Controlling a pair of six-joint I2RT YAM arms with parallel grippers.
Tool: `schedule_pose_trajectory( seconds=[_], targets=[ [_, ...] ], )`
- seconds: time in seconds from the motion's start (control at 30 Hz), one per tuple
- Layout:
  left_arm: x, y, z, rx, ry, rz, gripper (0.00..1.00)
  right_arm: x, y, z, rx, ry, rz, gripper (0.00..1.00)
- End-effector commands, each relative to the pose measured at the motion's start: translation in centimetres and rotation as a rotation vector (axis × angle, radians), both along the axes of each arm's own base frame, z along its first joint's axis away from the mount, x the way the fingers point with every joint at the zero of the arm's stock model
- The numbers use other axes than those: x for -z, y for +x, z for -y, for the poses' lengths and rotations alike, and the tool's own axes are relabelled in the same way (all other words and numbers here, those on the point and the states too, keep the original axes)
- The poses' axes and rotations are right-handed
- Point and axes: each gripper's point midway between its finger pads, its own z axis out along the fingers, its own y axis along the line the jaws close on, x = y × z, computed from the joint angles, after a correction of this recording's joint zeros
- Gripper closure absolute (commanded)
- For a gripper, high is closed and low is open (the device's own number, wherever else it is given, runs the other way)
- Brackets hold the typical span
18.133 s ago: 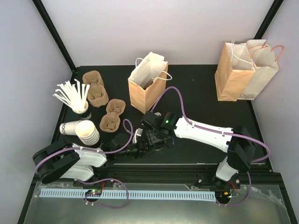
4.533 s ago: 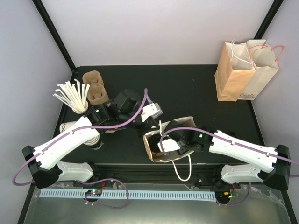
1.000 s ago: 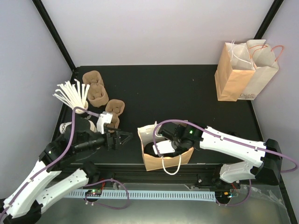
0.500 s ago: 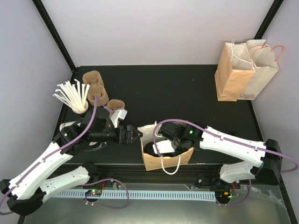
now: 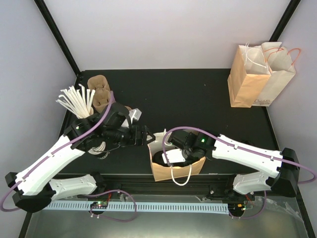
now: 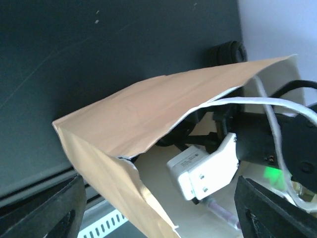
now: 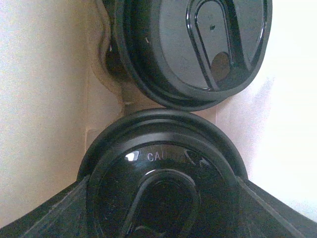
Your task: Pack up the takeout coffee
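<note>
A brown paper bag (image 5: 174,171) stands open at the table's near edge. My right gripper (image 5: 172,157) reaches down into it. In the right wrist view its fingers (image 7: 47,213) flank the glossy black lid of a takeout coffee (image 7: 163,183), shut on the cup. A second black-lidded coffee (image 7: 193,49) sits just beyond it in the bag. My left gripper (image 5: 148,137) is at the bag's left rim, open. In the left wrist view the bag's torn edge (image 6: 133,173) runs between its wide-set fingers (image 6: 44,208).
Two more paper bags (image 5: 260,74) stand at the back right. Brown pulp carriers (image 5: 101,94), a cup of white stirrers (image 5: 77,101) and stacked paper cups (image 5: 100,147) crowd the left side under my left arm.
My left arm has swung right from the paper cups to the bag's left rim, its jaws narrowing slightly. The right arm and the bag have stayed put.
</note>
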Motion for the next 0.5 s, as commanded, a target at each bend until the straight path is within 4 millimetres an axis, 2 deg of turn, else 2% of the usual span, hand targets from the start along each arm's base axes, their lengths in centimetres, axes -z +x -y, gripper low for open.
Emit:
schedule_pose_trajectory(
  seconds=[0.0,0.17,0.3,0.47],
  targets=[
    [2.6,-1.0,-1.0,-0.036,0.122,-0.133,0.21,0.8,-1.5,0.0,0.004,-0.001,-0.084,0.88],
    [3.5,-1.7,-1.9,-0.069,0.192,-0.209,0.31,0.7,-1.5,-0.1,0.001,0.005,-0.087,0.88],
    [4.0,-1.9,-0.8,-0.038,0.180,-0.253,0.45,0.8,-1.7,-0.2,0.001,0.006,-0.096,0.88],
    [3.9,-0.9,-0.6,-0.060,0.215,-0.234,0.63,0.2,-1.4,-0.3,0.039,0.004,-0.093,0.88]
  ],
)
